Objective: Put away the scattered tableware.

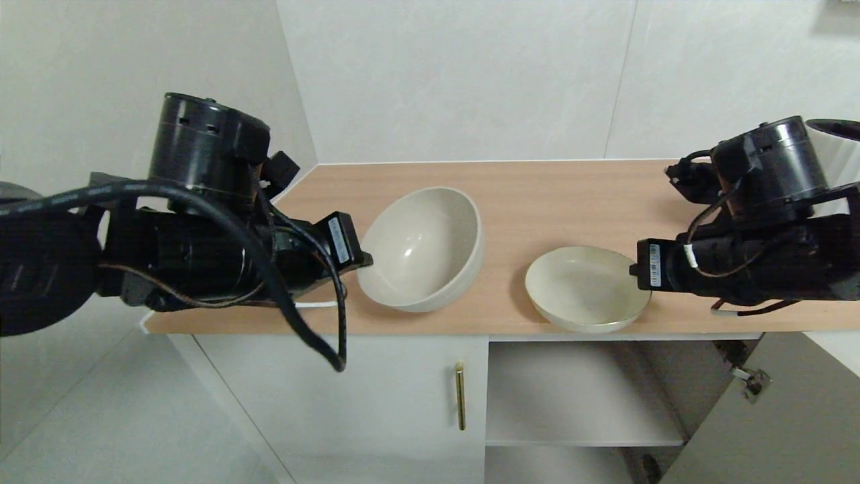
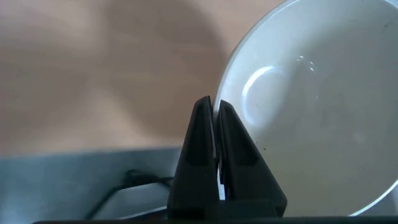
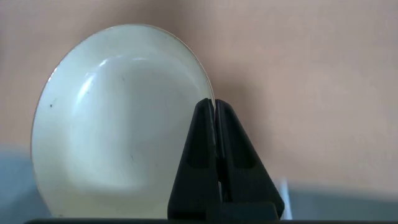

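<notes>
A large cream bowl [image 1: 423,249] is tilted on its side over the wooden counter [image 1: 537,195], its opening facing up and toward me. My left gripper [image 1: 365,258] is shut on its left rim; in the left wrist view the fingers [image 2: 202,134] pinch the thin edge of the bowl [image 2: 311,112]. A smaller shallow cream dish [image 1: 584,286] is held up near the counter's front edge. On its right rim my right gripper [image 1: 635,270] is shut, and the right wrist view has the fingers [image 3: 200,140] clamped on the edge of the dish [image 3: 118,118].
Below the counter, a white cabinet door with a gold handle [image 1: 460,395] is closed on the left. The right compartment stands open with a shelf [image 1: 578,440], its door [image 1: 772,417] swung out to the right. A white container [image 1: 836,144] stands at the back right.
</notes>
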You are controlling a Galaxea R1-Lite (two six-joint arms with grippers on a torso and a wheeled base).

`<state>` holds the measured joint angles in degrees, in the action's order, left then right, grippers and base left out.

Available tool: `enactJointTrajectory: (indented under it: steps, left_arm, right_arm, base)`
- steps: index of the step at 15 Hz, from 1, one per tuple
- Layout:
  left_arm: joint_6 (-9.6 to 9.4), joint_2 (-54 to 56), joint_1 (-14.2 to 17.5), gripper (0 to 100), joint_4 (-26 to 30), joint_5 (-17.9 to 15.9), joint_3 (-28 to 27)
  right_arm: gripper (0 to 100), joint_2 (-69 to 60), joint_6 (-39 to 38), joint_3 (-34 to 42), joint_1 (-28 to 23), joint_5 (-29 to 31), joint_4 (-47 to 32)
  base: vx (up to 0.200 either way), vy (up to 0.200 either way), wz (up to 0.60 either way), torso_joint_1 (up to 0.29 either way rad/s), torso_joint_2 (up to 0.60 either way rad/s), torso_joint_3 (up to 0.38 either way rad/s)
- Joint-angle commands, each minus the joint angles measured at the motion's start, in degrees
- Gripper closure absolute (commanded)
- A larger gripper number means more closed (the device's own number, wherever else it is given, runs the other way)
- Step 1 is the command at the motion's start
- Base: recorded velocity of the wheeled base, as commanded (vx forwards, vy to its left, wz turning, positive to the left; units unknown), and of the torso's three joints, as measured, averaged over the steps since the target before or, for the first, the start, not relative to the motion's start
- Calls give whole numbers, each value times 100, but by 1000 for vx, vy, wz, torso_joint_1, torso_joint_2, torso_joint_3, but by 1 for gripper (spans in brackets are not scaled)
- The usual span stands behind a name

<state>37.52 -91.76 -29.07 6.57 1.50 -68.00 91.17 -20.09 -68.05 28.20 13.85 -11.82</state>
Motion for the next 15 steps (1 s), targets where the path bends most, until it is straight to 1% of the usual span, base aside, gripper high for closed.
enactJointTrajectory:
  steps: [1,2,3,4,5,7,8,9,12,15]
  left_arm:
    - [-333,633,16,100,2,-1,454]
    - [-632,932,16,100,2,-9,656]
    - [-711,1090,16,100,2,-9,797]
    - [-729,1160,16,100,2,-18,867]
    - [-782,1213,16,100,-7,-9,982]
    - [-905,1231,16,100,-15,-9,1157]
    - [-931,1222,16,100,-15,-9,1175]
    - [-1001,1187,16,100,-15,-9,1219]
    - [-992,1099,7,100,-24,-27,1219]
    - [-992,1072,-2,100,-24,-27,1210]
  right_arm:
    - [100,-671,5,125,-42,-304,-303]
    - [100,-952,5,134,-34,-444,-698]
    - [100,-1084,-4,169,-34,-515,-953]
    - [100,-1172,-12,239,-34,-576,-1024]
    - [100,-1348,-39,468,-139,-673,-1024]
    - [100,-1532,-39,679,-183,-866,-953]
    - [100,-1568,-39,714,-183,-866,-953]
    - [100,-1638,-12,855,-183,-858,-944]
    - [100,-1664,14,899,-174,-840,-936]
    - [100,-1629,14,899,-174,-831,-936]
  base:
    - [0,0,0,0,0,0]
    - [0,0,0,0,0,0]
    - [0,0,0,0,0,0]
    - [0,0,0,0,0,0]
    - [0,0,0,0,0,0]
    - [0,0,0,0,0,0]
    - [0,0,0,0,0,0]
    - [0,0,0,0,0,0]
    - [0,0,0,0,0,0]
    - [-200,0,0,9,4,2]
